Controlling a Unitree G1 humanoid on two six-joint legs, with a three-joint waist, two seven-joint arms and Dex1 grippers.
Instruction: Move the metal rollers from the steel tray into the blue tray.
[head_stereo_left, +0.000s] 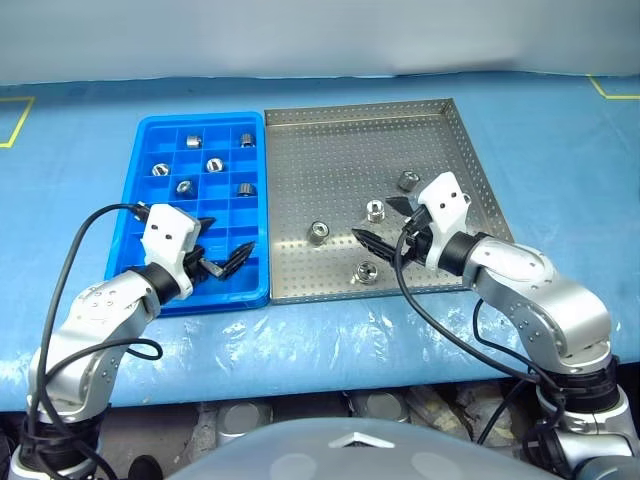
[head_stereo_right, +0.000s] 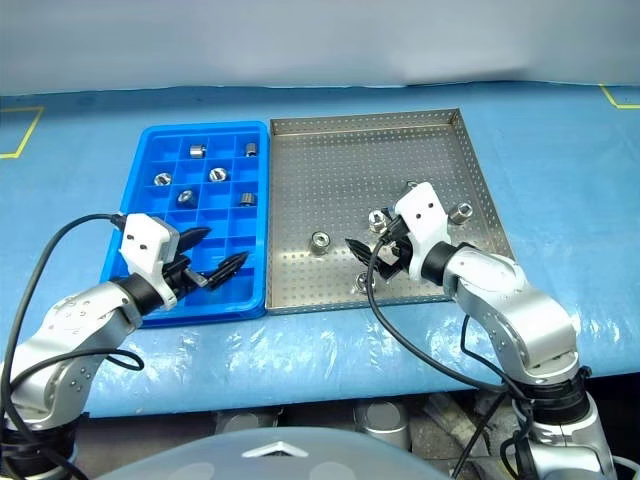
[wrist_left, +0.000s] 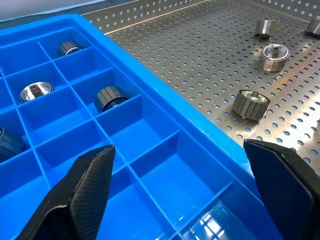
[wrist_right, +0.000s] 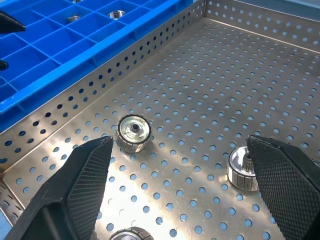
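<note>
Both pincers hang spread and empty: the left pincer (head_stereo_left: 222, 262) over the near right cells of the blue tray (head_stereo_left: 152, 132), the right pincer (head_stereo_left: 385, 222) low over the steel tray (head_stereo_left: 330, 150). Five metal rollers (head_stereo_left: 366, 271) lie loose there, six already sit in cells. Best to drop the right pincer squarely over the nearest roller and pinch its ribbed sides, since off-centre it may roll away.

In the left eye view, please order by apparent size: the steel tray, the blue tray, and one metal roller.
1. steel tray, largest
2. blue tray, narrower
3. metal roller, by far the smallest
</note>
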